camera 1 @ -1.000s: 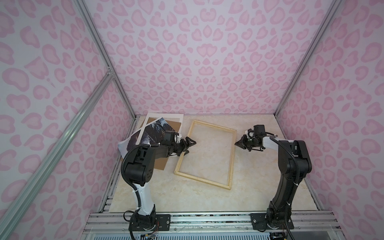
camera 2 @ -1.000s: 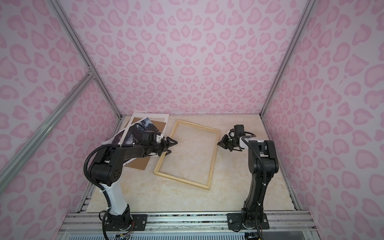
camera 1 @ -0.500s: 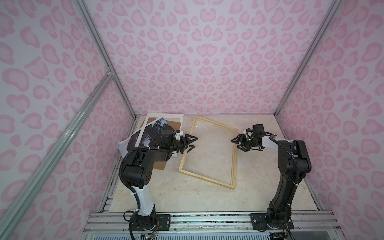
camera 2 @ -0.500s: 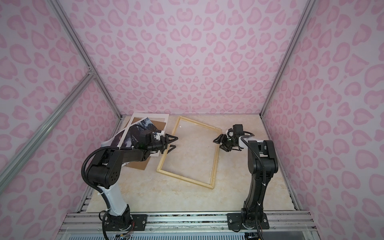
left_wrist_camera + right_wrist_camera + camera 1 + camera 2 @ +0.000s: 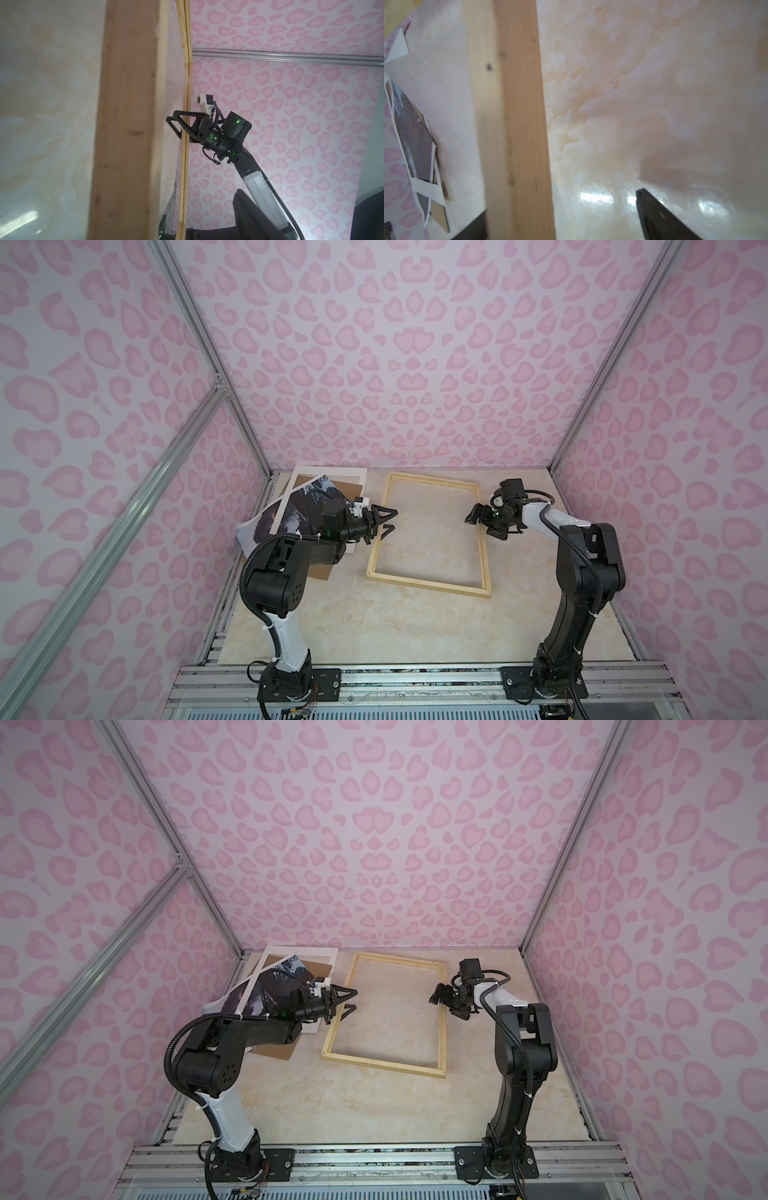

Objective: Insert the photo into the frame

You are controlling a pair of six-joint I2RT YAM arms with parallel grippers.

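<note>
place: robot lab test booth, pretty sure | why: aluminium frame rails (image 5: 415, 680), pink heart-print backdrop walls (image 5: 415, 364), marble-look benchtop (image 5: 395, 626)

Two robot arms reach in toward each other, low over the table, both grippers parted.
The left gripper (image 5: 388, 521) points toward the middle with jaws apart. The right gripper (image 5: 485, 525) faces it, jaws spread wide, its elbow raised behind it.

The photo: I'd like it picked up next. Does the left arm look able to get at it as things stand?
Probably not. The photo lies on top of the pile beside the left arm, and the left gripper is holding the frame, next to it.
</note>
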